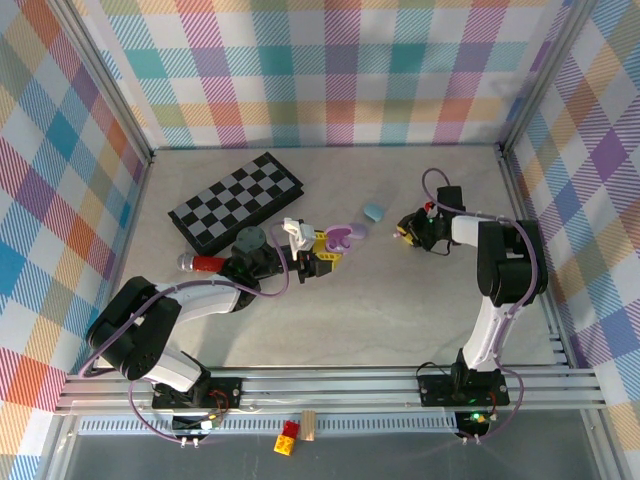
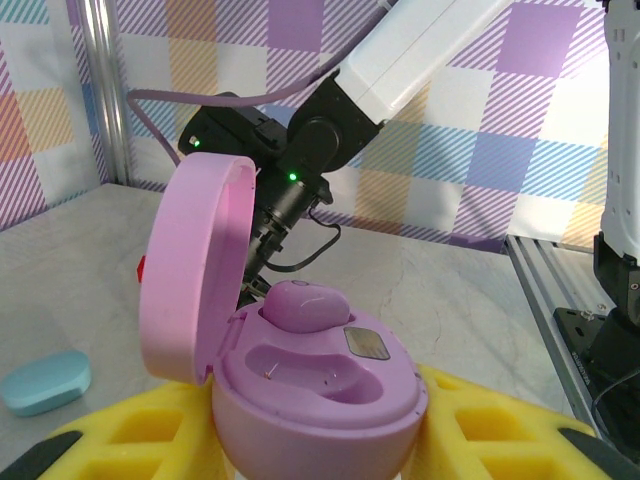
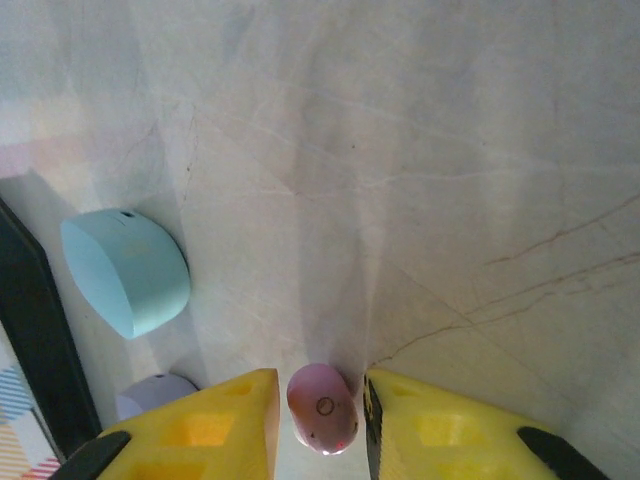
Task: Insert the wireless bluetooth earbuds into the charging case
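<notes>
Pink glossy egg-shaped case [image 2: 300,425], rounded lid [image 2: 195,270] upright, smooth plastic.

Pink-lilac oval charging case [image 2: 330,400], upright in the left gripper above the table, lid swung open and standing at its left. Seated in the far socket, one rounded pink earbud [image 2: 305,305]; near socket bare, tiny contact pins showing. Well apart to the right, second pink earbud [image 3: 322,410], flanked closely by the fingers of the right gripper [image 3: 320,388].

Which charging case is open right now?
The pink case in the left gripper, lid hinged up; the teal case lies shut on the table.
</notes>
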`<state>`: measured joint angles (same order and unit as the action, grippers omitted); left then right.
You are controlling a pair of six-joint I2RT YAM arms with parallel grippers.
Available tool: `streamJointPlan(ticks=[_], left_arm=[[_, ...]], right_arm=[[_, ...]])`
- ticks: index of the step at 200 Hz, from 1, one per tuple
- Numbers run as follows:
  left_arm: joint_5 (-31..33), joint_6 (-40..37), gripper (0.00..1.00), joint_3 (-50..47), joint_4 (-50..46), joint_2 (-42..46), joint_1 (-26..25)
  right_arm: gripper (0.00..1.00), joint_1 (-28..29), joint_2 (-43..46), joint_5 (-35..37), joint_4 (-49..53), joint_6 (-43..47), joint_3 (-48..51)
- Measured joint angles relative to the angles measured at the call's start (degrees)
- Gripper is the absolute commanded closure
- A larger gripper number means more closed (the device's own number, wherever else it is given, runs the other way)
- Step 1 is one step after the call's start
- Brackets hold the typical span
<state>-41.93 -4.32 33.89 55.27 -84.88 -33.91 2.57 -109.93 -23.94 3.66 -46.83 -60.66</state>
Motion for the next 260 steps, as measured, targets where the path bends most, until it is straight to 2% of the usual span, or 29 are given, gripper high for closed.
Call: streamJointPlan(ticks=[74, 131, 184, 211, 260], left_arm=[[0.0, 0.04, 0.6, -0.02, 0.42, -0.02, 0.0], [0.07, 0.04, 0.6, -0.9, 0.72, -0.02, 0.0], [0.52, 0.02, 0.6, -1.53, 0.83, -0.02, 0.79], [0.92, -0.57, 0.6, -1.73, 1.77, -0.48, 1.33], [1.62, -3.26, 0.6, -1.01, 1.92, -4.7, 1.33]], right_arm=[[0.76, 0.04, -2.58, -0.39, 10.1, 11.26, -6.23], [0.82, 0.17, -3.56, -0.37, 13.18, 12.7, -8.39], [0.83, 0.98, -2.97, 0.26, 13.14, 13.46, -8.11], [0.83, 1.99, 1.29, 0.5, 14.03, 14.16, -5.01], [0.83, 4.68, 16.02, 0.44, 17.99, 15.13, -1.38]])
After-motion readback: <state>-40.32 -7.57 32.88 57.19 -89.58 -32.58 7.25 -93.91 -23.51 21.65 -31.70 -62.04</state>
